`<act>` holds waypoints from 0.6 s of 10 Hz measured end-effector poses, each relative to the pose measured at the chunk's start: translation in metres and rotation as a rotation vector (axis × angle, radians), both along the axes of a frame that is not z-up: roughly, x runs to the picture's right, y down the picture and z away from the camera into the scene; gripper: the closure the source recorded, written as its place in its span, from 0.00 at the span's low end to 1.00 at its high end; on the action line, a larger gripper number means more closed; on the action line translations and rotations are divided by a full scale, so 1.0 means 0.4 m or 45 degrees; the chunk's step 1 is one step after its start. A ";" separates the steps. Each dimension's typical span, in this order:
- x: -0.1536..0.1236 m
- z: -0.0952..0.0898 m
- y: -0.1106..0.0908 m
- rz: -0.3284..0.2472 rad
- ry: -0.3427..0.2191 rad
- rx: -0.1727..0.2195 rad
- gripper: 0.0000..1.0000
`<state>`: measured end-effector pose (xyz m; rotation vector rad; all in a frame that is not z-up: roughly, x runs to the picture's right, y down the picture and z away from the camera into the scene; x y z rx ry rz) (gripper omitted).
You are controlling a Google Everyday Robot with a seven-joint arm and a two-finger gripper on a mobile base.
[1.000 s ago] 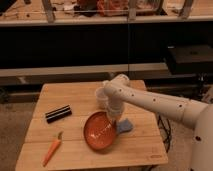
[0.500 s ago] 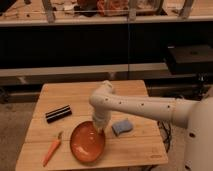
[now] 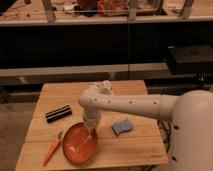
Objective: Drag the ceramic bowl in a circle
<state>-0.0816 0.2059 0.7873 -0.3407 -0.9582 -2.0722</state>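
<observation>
The ceramic bowl (image 3: 79,143) is a wide, shallow, glossy orange-brown bowl held tilted near the front left of the wooden table (image 3: 135,150). My white arm reaches in from the right and bends down over it. My gripper (image 3: 91,127) sits at the bowl's upper right rim, holding it. The arm doesn't hide the fingertips.
An orange carrot (image 3: 51,150) lies just left of the bowl near the front left table edge. A black rectangular object (image 3: 58,113) lies at the left. A blue sponge (image 3: 122,127) lies to the right of the bowl. Dark shelving stands behind the table.
The bowl has slid left and toward the front edge of the table, close to the carrot. My gripper moved with it, and the blue sponge is now uncovered and apart from the bowl.
</observation>
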 end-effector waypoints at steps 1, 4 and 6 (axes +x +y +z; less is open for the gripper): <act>-0.007 0.028 -0.016 0.029 0.031 -0.010 1.00; -0.021 0.065 -0.048 0.109 0.135 -0.015 1.00; 0.047 0.095 -0.115 0.216 0.264 0.021 1.00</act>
